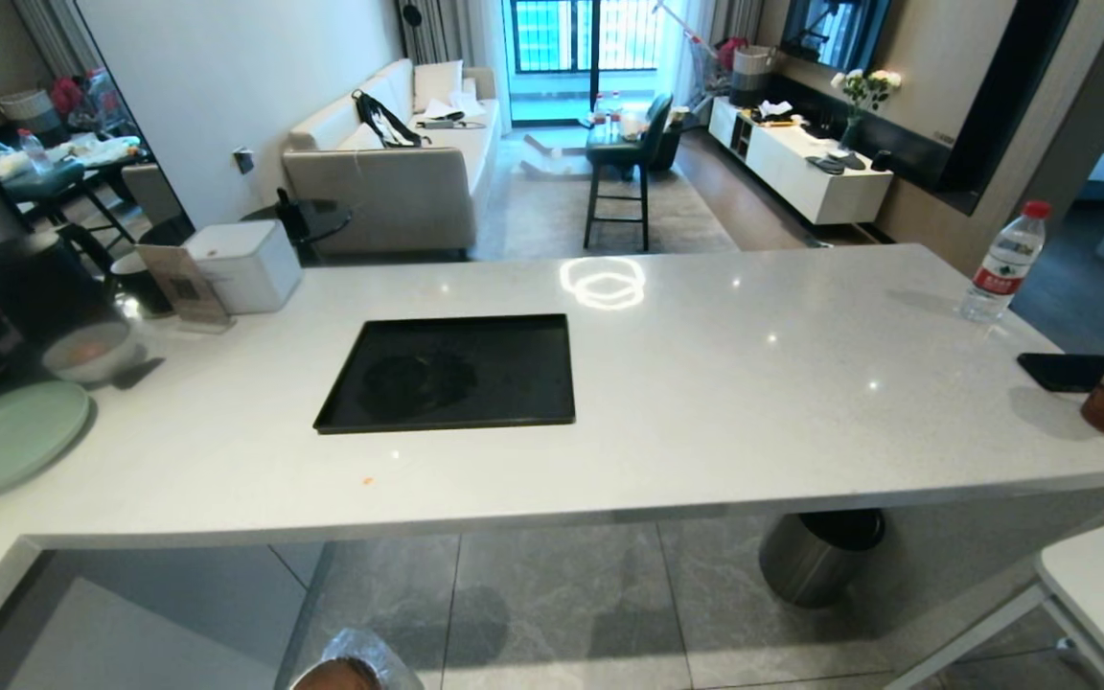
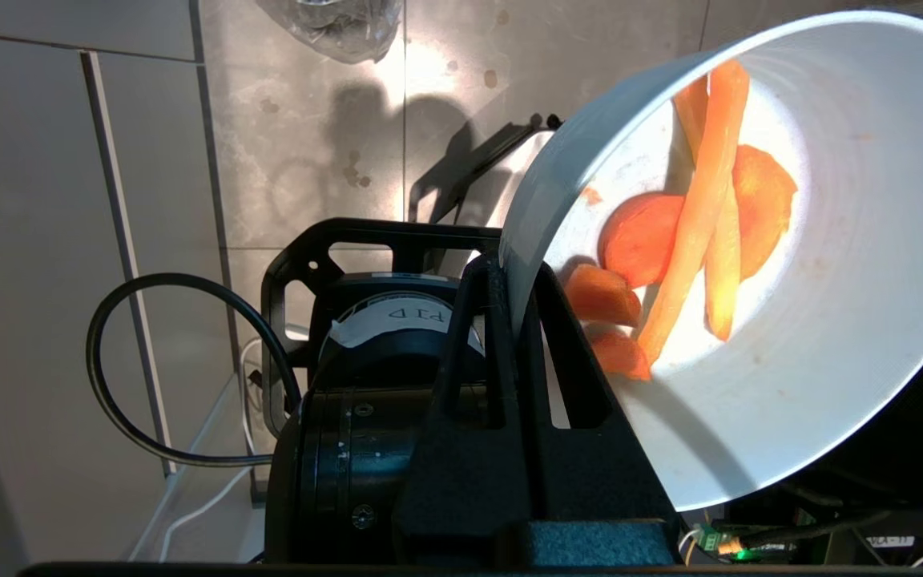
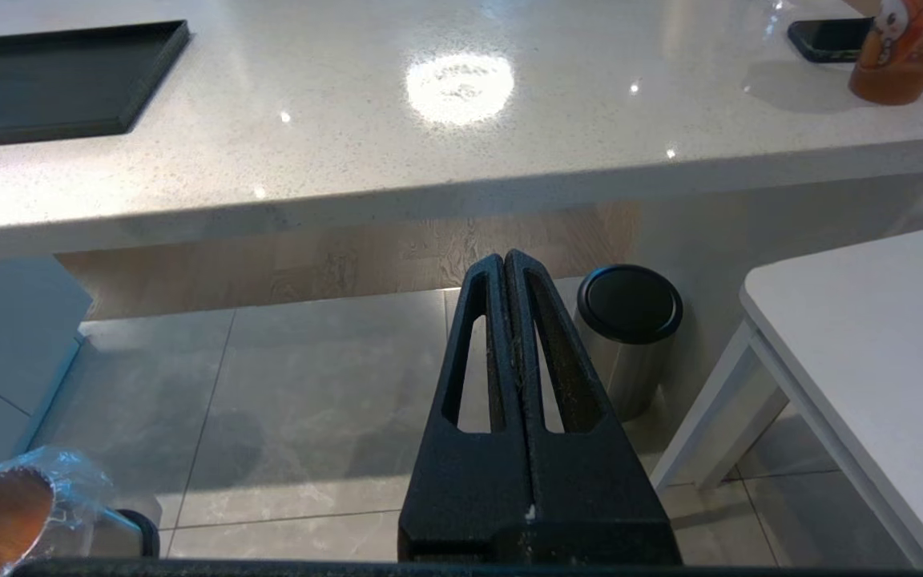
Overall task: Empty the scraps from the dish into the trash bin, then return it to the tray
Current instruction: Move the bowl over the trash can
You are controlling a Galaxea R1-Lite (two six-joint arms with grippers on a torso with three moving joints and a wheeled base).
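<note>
Left gripper [image 2: 519, 276] clamped tight on the rim of the dish [image 2: 830, 385], 1 finger inside the wall and 1 outside, jaws nearly together with only the thin wall between. Dish held roughly upright over the tiled floor, above bench [image 1: 705, 402] level and out of the head view. Scraps [image 2: 694, 240] all inside: orange chunks and long sticks lying on the bottom next to the inner finger. Nothing tipped out yet.

Trash bin [image 1: 351, 671] with its crinkly liner just showing at the bottom edge of the head view, on the floor in front of the bench; seen also at the far edge of the left wrist view [image 2: 333, 24], well apart from the dish mouth. Tray [image 1: 456, 374] bare on the bench, waiting for the return. Right gripper [image 3: 513, 272] parked above bench level, jaws fully shut on nothing, pointed toward the dark-grey bin [image 3: 628, 308] under the bench.

Likely trouble from here:
- Tilting before the mouth sits over the liner: scraps on the tiles, not in the bin.
- Pinch on 1 spot of a smooth rim: possible swivel or slip during the pour.
- Damp sticks clinging to the wall: dish back on the tray not fully emptied.
- Mistaking the dark-grey bin for the target.
</note>
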